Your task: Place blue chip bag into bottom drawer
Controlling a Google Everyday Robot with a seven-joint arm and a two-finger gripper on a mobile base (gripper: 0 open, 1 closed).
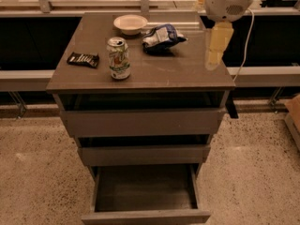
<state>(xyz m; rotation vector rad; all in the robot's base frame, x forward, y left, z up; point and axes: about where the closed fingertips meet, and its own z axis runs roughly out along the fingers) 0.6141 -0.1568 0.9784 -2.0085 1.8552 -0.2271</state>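
Your desk point(164, 74) holds a bowl point(130, 23), blue chip bag point(162, 36), soda can point(119, 57) and black wrapper point(83, 59); the end effector point(216, 46) hangs over its right side.

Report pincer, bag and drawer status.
Pincer above right side of cabinet top, apart from blue chip bag. Bag lies beside white bowl. Bottom drawer open. Nothing between pincer and bag.
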